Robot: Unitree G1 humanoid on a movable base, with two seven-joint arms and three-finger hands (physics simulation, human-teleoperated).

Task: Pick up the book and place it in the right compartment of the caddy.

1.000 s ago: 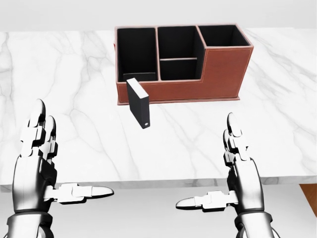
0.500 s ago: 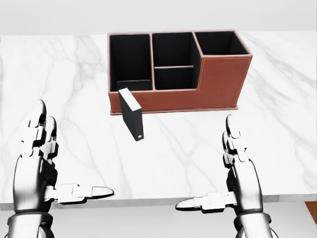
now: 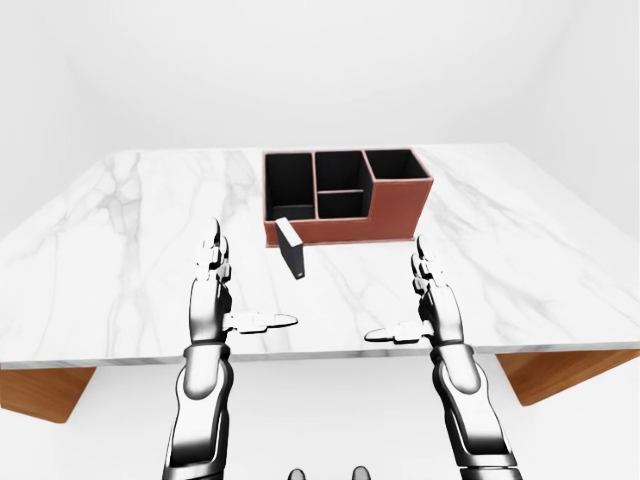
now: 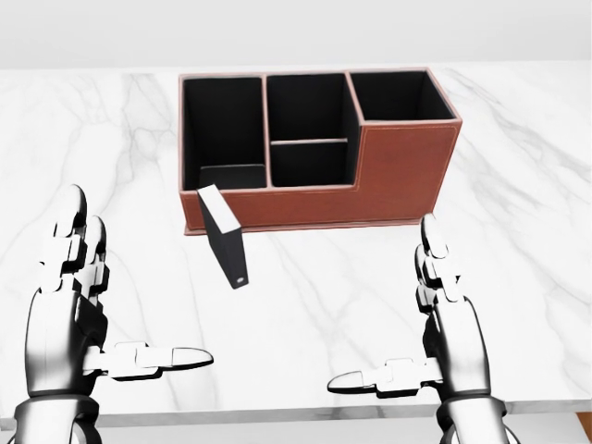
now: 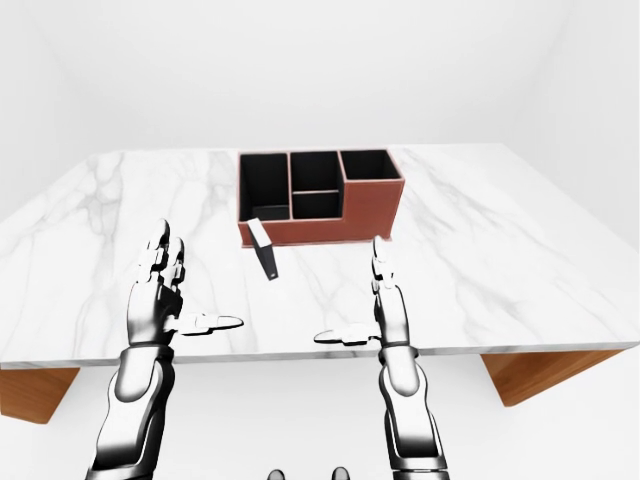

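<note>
Book (image 4: pixel 223 237), black and standing upright on the marble table (image 4: pixel 518 222), sits up and to the right of my left hand (image 4: pixel 79 305) and up-left of my right hand (image 4: pixel 435 324), between the two. Only a small pale mark shows low on its spine; I cannot read any writing. Beyond my fingertips stands the brown caddy (image 4: pixel 398 176), the book just beside its left end. Both my hands are spread open, fingers up, thumbs pointing inward, holding nothing.
</note>
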